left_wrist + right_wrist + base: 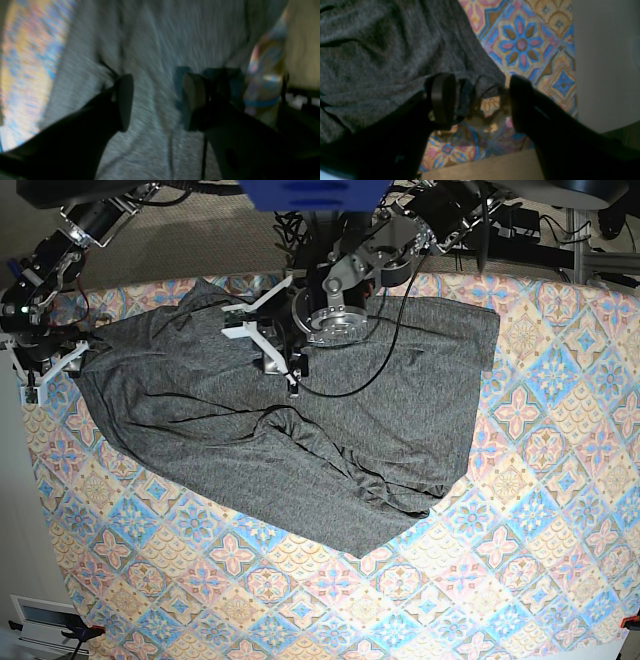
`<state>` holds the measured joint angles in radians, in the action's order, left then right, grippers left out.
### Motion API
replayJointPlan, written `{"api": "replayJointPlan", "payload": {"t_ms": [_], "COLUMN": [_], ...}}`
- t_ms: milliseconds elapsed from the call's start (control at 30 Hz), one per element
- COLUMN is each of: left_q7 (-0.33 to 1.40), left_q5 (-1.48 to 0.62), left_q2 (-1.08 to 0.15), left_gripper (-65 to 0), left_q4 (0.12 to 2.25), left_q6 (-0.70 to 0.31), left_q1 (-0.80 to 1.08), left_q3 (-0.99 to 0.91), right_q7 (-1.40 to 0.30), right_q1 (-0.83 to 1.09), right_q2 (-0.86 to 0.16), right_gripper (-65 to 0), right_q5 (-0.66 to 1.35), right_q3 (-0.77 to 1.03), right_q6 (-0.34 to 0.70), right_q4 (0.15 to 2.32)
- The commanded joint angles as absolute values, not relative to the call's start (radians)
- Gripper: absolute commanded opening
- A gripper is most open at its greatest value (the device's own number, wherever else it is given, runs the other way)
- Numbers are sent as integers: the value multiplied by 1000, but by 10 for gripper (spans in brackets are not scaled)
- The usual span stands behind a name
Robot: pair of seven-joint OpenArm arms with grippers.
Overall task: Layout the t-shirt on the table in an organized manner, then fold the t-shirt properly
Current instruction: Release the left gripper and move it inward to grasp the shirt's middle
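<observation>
The dark grey t-shirt (300,440) lies spread and wrinkled across the back half of the table (520,510), with a ridge of bunched folds running through its middle. My left gripper (262,345) hovers open over the shirt's upper middle. The left wrist view is blurred and shows its fingers (125,100) apart with mostly grey t-shirt (160,37) behind them. My right gripper (50,372) is open at the shirt's far-left corner. In the right wrist view, the t-shirt (382,50) edge reaches into the gap of the right gripper (481,100), above the patterned table (522,42).
A black cable (350,380) from the left arm hangs over the shirt. The table's edge (482,165) and pale floor (602,62) lie just past the right gripper. Cables and arm bases crowd the back edge. A white box (40,620) sits at the lower left.
</observation>
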<state>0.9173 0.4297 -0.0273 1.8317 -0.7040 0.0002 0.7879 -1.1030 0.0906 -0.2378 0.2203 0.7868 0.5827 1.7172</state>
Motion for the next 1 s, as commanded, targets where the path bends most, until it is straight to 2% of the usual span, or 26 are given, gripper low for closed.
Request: {"api": "replayJointPlan", "payload": {"t_ms": [0,133,567,633,833,967], "left_q7": [863,809,792,757,746,746], "left_q5": [440,484,490,492,492,492], "left_q2": [-16,-13,77,82,87,85], "left_gripper": [-342,-342,-351,-386,-648,-629], "left_q4": [1833,1779,1626,1604,1596,1632], "left_q6": [-698,-698,-698,-698,-698,-698], "left_q1": [-13,-7,-45,-45,-44,-39], "left_q3": [796,797,794,791,789,796], "right_q7": [-1086,-1086,-1086,-1086,-1044,-1040], "right_q1": [84,84,84,84,85,85], "right_q2": [-259,-259,-259,-259,-259,-259], "right_gripper": [-321,-321,-321,-321,-321,-321], "right_q5": [228,228,228,228,228,228], "right_q3": [796,796,796,796,792,792], "right_q6": [582,582,582,582,582,582], "right_q4": [1736,1730,1727,1727,1725,1725]}}
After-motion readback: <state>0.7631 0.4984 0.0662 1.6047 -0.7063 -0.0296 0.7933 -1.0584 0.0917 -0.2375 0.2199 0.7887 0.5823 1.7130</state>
